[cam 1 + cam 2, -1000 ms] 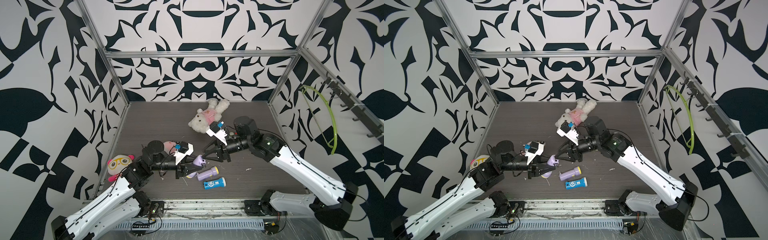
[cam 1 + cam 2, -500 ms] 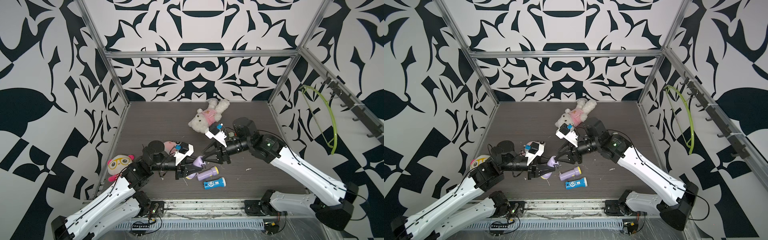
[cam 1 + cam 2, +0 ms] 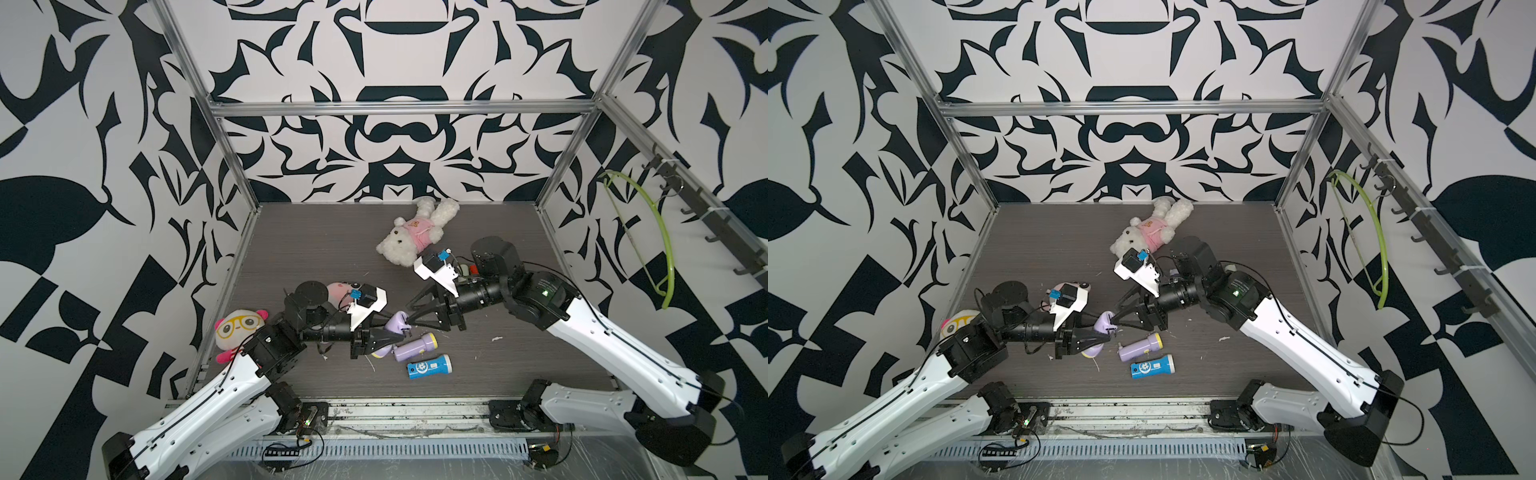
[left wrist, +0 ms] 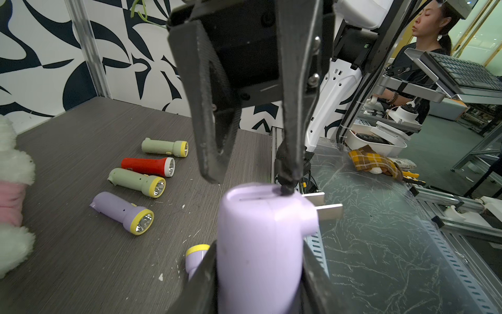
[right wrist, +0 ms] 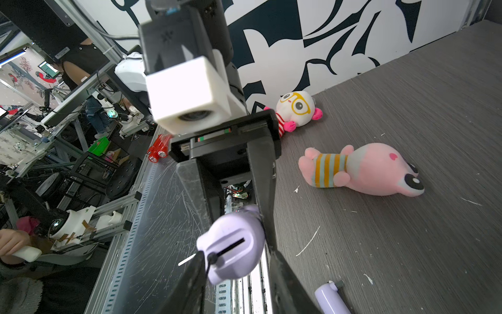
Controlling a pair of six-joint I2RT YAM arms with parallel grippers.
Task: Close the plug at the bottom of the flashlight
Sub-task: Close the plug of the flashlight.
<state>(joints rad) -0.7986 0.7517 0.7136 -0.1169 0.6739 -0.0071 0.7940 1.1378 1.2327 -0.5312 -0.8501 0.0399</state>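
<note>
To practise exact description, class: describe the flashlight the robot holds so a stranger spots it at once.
On the dark grey wood-grain table, follow the left arm to its black left gripper. Clamped there is a lilac plastic flashlight with two metal prongs sticking out. Its lilac twin and the blue flashlight lie loose nearby.

In a top view, dark wood-grain tabletop (image 3: 316, 245) lies bare left of centre. A held lilac plastic flashlight (image 3: 397, 323) blocks centre; a white plush bear in pink (image 3: 415, 237) upper centre; a blue plastic flashlight (image 3: 430, 366) lower centre.
</note>
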